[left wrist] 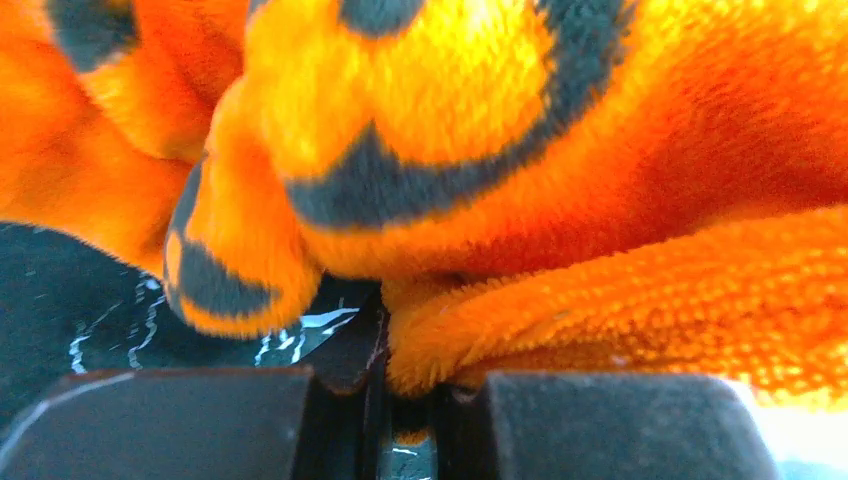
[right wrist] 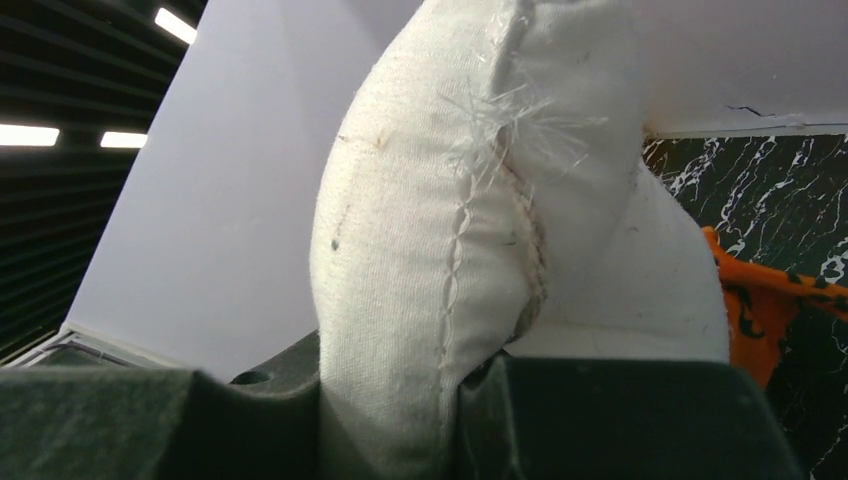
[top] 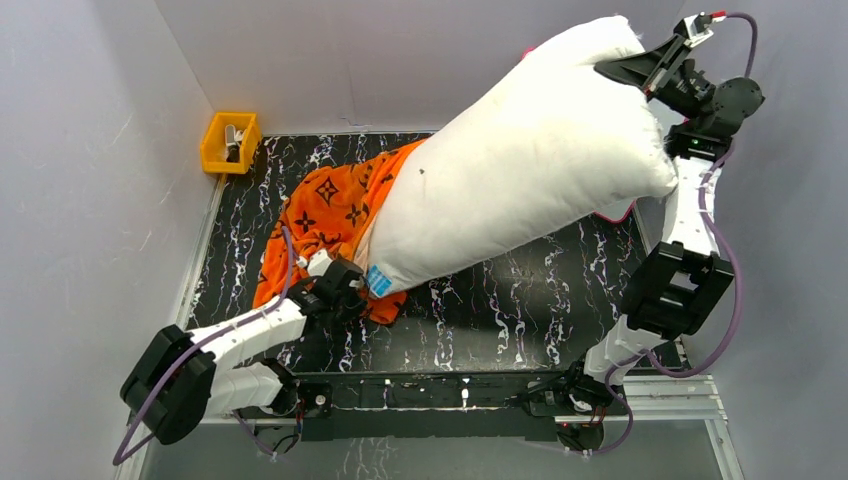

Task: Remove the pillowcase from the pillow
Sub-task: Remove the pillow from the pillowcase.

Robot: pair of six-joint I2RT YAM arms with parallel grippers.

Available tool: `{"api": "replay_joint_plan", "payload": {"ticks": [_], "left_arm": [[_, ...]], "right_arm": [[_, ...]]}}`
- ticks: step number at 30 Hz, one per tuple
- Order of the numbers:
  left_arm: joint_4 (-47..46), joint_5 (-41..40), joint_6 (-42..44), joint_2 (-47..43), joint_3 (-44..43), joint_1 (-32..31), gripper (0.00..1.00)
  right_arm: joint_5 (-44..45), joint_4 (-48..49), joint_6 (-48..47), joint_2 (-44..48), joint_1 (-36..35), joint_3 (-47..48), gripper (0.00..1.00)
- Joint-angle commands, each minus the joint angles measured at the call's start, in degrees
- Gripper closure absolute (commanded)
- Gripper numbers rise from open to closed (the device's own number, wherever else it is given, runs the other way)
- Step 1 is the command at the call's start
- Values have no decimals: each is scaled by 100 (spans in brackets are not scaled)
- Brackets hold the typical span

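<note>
The white pillow (top: 520, 175) hangs tilted, its far right corner lifted high and its near end with a small blue tag low at the table. My right gripper (top: 625, 70) is shut on that raised corner; the right wrist view shows the pillow's seamed corner (right wrist: 440, 260) pinched between the fingers. The orange pillowcase (top: 335, 215) with black motifs lies bunched on the table at the left, still round the pillow's low end. My left gripper (top: 345, 285) is shut on a fold of the pillowcase (left wrist: 560, 300) at its near edge, close to the table.
A yellow bin (top: 231, 142) stands at the back left corner. The black marbled table (top: 520, 310) has grey walls on the left, back and right. A pink-edged thing (top: 615, 212) peeks out behind the pillow at the right.
</note>
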State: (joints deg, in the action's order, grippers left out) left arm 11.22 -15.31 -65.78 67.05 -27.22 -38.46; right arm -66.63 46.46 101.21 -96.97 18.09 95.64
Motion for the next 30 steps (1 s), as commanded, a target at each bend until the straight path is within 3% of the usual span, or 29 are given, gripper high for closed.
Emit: {"api": "replay_joint_plan", "payload": {"ticks": [1,2,3,5,6,11,14,17,22,26,30], "left_arm": [[861,-802,-136,-532,66,42,100],[779,-791,157,-666,-47,41,96],[726,-759,489,-791,-239,40,85],[644,-602,1452,-950,-778,49,23],[663,-485,1968,-970,-1168,53,5],[1089,692,4645,-561,-3638,59,2],[1416,646,5343,-57,-4923,93,2],[1418,570,5813,698,-5698,548,2],[1143,1978,5573,2411,-6458,2024,2],[1287,2958,6042,3878,-7340,2176,2],[1923,5027,6713,4897,-8102,2137,3]], "right_arm": [[678,1629,1075,309,213,352,100],[606,1459,923,413,208,156,100],[535,1259,739,535,194,-148,100],[438,878,312,814,83,-665,100],[398,644,64,952,-2,-902,100],[386,-1917,-2386,1655,-452,-1572,100],[578,-3065,-3338,1892,-641,-1702,100],[566,-3042,-3404,2021,-824,-2063,100],[559,-3141,-3508,2200,-904,-2306,100],[590,-3315,-3630,2199,-974,-2226,100],[581,-3348,-3647,2135,-1000,-2200,100]]}}
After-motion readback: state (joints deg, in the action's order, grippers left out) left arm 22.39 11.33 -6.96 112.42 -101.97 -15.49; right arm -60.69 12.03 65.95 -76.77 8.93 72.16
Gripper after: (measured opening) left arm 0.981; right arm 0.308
